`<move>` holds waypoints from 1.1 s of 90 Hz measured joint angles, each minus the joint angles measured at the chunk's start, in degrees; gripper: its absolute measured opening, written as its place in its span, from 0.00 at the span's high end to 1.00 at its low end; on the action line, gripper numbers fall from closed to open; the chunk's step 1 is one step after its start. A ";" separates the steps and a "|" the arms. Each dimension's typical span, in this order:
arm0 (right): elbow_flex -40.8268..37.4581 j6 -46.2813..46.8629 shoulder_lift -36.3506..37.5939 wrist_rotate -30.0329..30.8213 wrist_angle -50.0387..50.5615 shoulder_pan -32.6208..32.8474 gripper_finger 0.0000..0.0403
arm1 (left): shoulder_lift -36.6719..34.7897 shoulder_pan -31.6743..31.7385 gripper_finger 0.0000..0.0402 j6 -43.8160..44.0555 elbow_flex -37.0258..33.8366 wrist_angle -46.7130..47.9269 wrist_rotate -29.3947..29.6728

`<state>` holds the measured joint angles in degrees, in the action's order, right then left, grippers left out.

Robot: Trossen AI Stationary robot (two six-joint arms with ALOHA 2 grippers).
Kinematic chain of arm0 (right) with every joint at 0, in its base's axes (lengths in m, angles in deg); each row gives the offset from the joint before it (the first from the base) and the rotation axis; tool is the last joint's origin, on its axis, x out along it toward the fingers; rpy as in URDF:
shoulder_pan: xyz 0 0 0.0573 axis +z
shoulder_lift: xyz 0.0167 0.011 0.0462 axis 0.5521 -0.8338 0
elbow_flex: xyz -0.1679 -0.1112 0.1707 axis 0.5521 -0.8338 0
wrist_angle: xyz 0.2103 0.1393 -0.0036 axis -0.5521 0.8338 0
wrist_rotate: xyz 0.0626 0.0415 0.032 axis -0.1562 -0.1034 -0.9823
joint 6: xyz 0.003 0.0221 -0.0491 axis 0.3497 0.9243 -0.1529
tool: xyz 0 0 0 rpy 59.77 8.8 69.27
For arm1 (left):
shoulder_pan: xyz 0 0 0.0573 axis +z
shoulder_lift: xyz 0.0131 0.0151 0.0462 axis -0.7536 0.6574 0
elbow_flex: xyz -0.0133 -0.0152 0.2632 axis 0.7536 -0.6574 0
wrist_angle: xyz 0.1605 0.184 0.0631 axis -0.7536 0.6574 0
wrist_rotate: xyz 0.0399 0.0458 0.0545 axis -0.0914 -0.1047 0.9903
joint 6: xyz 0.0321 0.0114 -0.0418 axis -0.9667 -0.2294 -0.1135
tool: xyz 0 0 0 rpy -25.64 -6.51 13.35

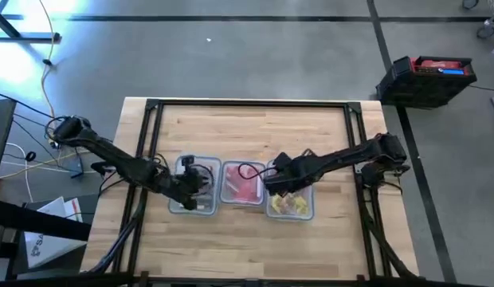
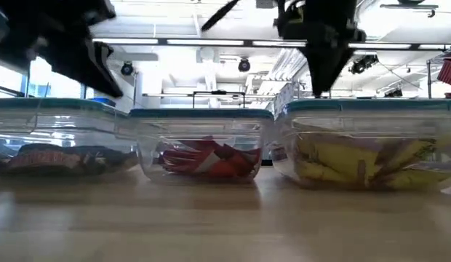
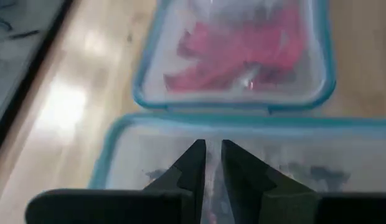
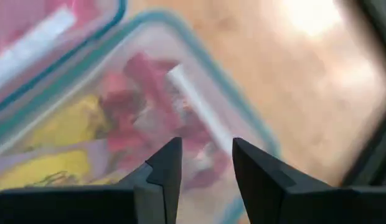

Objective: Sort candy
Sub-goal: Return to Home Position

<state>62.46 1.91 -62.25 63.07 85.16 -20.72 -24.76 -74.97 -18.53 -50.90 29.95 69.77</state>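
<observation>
From above, three clear lidded plastic containers are seen aligned on the wooden counter, with the left end effector over the left one and the right end effector over the right. At counter height, dark brown mini bars, red packets and yellow packets are shown inside, left to right; in the wrist views, the left fingers are closed to a slit and the right are parted, both empty.

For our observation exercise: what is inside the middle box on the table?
Red candy packets lie inside the middle box, under its lid. The heap hides any packets lower down.
</observation>
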 joint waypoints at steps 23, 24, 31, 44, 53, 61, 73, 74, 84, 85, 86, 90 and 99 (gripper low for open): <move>-9.38 -1.68 9.95 1.70 -1.87 -5.11 0.72 | -14.92 1.51 0.90 -7.88 -4.89 -7.32 -5.42; -10.00 -1.68 10.53 1.70 -2.33 -5.35 0.72 | -15.54 1.58 0.90 -8.25 -5.24 -7.95 -5.71; -14.71 -2.89 14.62 1.72 -7.64 -7.15 0.72 | -19.55 2.14 0.90 -11.00 -7.81 -12.57 -7.51; -24.13 -12.46 21.82 2.11 -23.86 -10.11 0.72 | -25.49 3.88 0.90 -15.01 -12.17 -22.62 -11.20; -31.08 -21.18 26.07 -0.45 -36.81 -12.45 0.77 | -28.81 5.44 0.90 -15.96 -14.18 -25.88 -13.98; -37.25 -28.43 29.43 -4.84 -48.27 -14.52 0.83 | -31.90 6.57 0.90 -15.92 -15.19 -25.53 -14.47; -45.62 -36.30 33.93 -10.18 -62.84 -17.26 0.94 | -37.84 7.37 0.90 -15.88 -17.10 -24.64 -14.50; -46.23 -36.83 34.36 -10.60 -63.83 -17.44 0.95 | -38.39 7.39 0.90 -15.88 -17.20 -24.36 -14.50; -52.41 -41.39 38.93 -14.98 -74.64 -18.82 0.99 | -43.98 7.41 0.90 -14.76 -17.91 -20.57 -14.48; -52.97 -41.75 39.39 -15.52 -75.61 -18.94 0.99 | -44.59 7.41 0.90 -14.73 -17.91 -20.06 -14.50; -53.52 -42.19 39.87 -16.12 -76.53 -19.01 0.99 | -45.11 7.41 0.90 -14.55 -17.91 -19.61 -14.49; -55.74 -43.37 41.76 -18.72 -80.26 -19.27 0.98 | -47.30 7.41 0.90 -13.89 -17.91 -18.04 -14.48; -60.06 -45.43 46.12 -22.19 -86.47 -19.30 0.99 | -51.62 7.41 0.90 -13.50 -17.91 -15.38 -14.48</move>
<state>2.40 -43.52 -16.13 40.88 -1.31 -40.02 -76.38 -67.56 -32.03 -68.81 14.56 55.30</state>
